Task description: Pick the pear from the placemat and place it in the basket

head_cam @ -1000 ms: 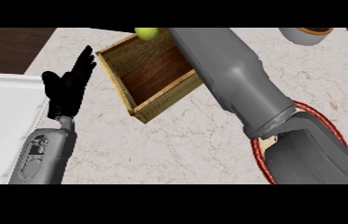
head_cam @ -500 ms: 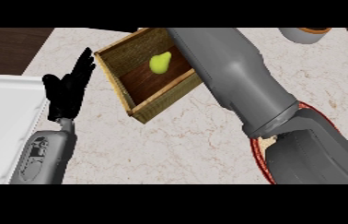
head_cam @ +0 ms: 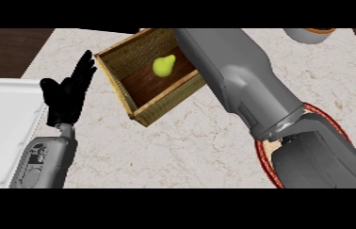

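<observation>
Pear (head_cam: 164, 65) lay inside my far basket (head_cam: 117, 83), left hand (head_cam: 68, 95) rested open near left, fingers apart, right hand out of sight.

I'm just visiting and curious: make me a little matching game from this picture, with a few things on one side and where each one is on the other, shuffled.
Things:
1. pear
2. left hand
3. placemat
4. basket

Places:
A. under the right forearm, at the lower right
B. on the marble counter, top centre
C. inside the basket
D. open and upright, left of the basket

Pairs: 1-C, 2-D, 3-A, 4-B
</observation>
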